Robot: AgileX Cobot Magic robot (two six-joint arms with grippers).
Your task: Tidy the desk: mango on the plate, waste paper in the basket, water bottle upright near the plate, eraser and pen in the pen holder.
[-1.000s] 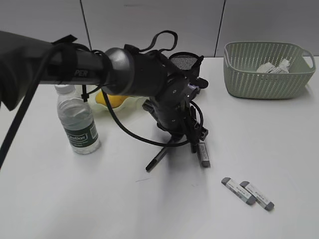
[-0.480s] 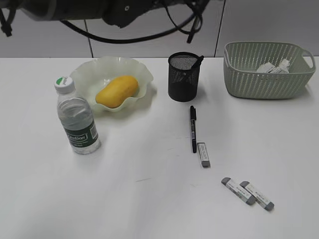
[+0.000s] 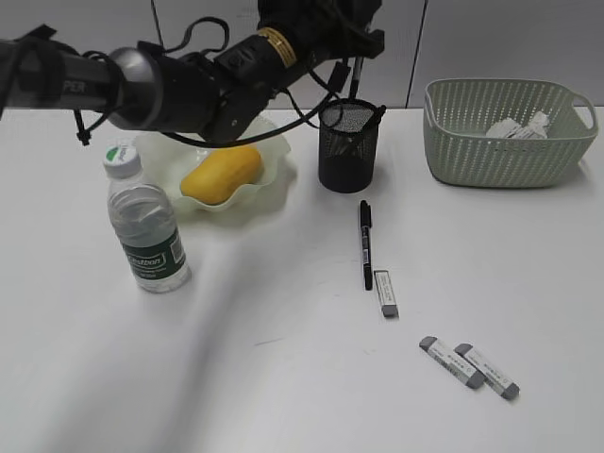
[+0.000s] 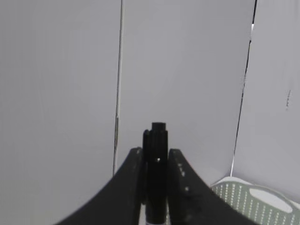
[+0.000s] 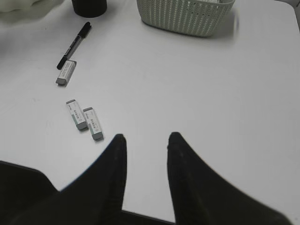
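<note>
A black pen (image 4: 157, 176) is pinched upright in the left claw (image 4: 156, 164), both fingers pressed tight on its barrel; in the exterior view that claw (image 3: 354, 42) hangs right above the pen holder (image 3: 347, 146), pen tip pointing down toward the cup's mouth. Can't tell if the tip is inside yet.

A 2nd black pen (image 3: 365, 243) lies flat on the surface (image 3: 283, 377) just in front of the holder, w/ one grey eraser (image 3: 385, 293) touching or nearly touching its near end. Two more erasers (image 3: 469, 366) lie side by side further toward the front right, apart from the pen.

Mango (image 3: 222, 173) sits in the plate (image 3: 156, 142), left of the holder. Water bottle (image 3: 143, 225) stands upright just beside the plate, on its front-left side, cap on. Basket (image 3: 505, 132) is at the back right, well apart from the holder, w/ crumpled waste paper (image 3: 517, 126) inside.

Right claw (image 5: 146, 143) hovers over bare surface, fingers spread apart w/ nothing between them; its view looks across the erasers (image 5: 84, 119) and loose pen (image 5: 73, 44) toward the basket (image 5: 185, 14).
</note>
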